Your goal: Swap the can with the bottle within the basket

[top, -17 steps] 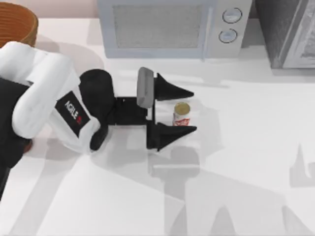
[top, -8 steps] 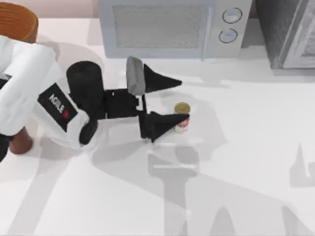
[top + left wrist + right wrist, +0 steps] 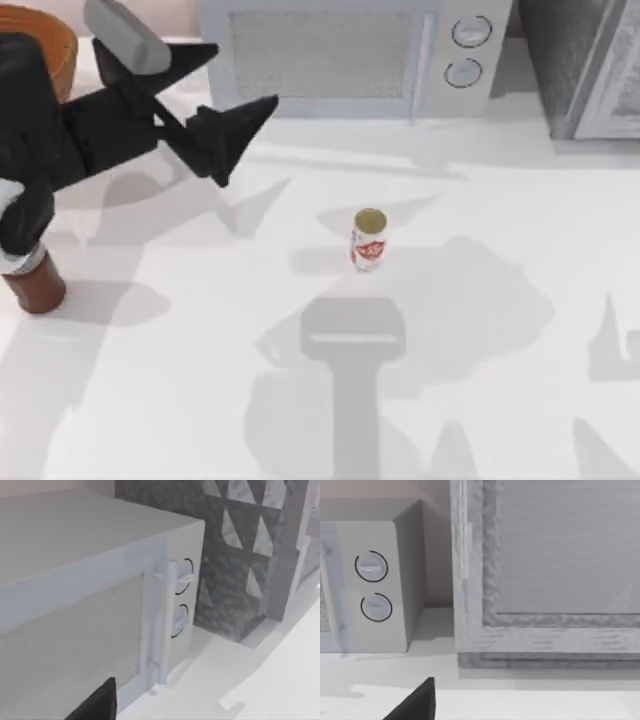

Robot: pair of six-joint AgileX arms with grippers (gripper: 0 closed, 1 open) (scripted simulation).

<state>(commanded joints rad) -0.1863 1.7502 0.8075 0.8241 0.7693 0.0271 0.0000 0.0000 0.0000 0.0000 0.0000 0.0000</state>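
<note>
Standing upright near the middle of the worktop [image 3: 520,300], the can [image 3: 369,239] is free of any grip: a small white cylinder with red markings and a dull gold-green top. We read it as already out of the basket [image 3: 42,45], so that half of the swap looks done. The bottle [image 3: 30,283] stands at the left edge of the worktop, reddish-brown and rounded, its top partly hidden under our left arm; it is well apart from the can and outside the basket. What is left, as we judge it, is to grasp the bottle and set it inside the basket.

The basket sits in the far left corner, round, with a ribbed orange-brown inside, and most of it is covered by our arm. Our left pincer [image 3: 228,98] hangs above the worktop between basket and microwave [image 3: 340,55], its two black tapered fingers spread apart and holding nothing. It is well away from the can and not near the bottle.

The microwave is a pale boxy body with a speckled door window and two round dials. Beside it stands a dark, mottled cabinet [image 3: 580,60]. In the right wrist view a black fingertip [image 3: 415,702] shows, but we cannot tell how that pincer stands.
</note>
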